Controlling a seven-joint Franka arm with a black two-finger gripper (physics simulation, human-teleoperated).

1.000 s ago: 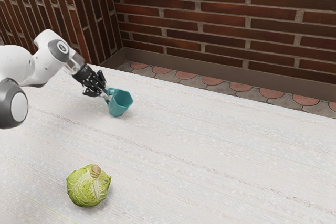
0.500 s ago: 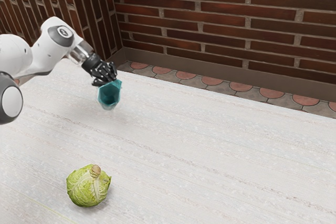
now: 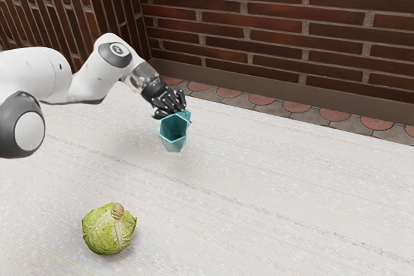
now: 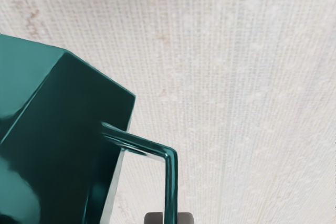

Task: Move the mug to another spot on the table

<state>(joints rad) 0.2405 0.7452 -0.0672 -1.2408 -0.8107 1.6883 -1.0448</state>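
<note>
My gripper [image 3: 174,112] is clamped narrow on the handle side of the mug [image 3: 173,134], which hangs directly beneath my jaws, mouth facing up, apparently just clear of the table [image 3: 278,185], so placing it means straight down.

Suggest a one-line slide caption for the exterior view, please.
Gripper holding a teal mug over the pale table, a cabbage lying nearer the camera, brick wall behind.

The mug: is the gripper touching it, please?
Touching: the exterior view shows the gripper closed on the mug, which hangs from it.
</note>
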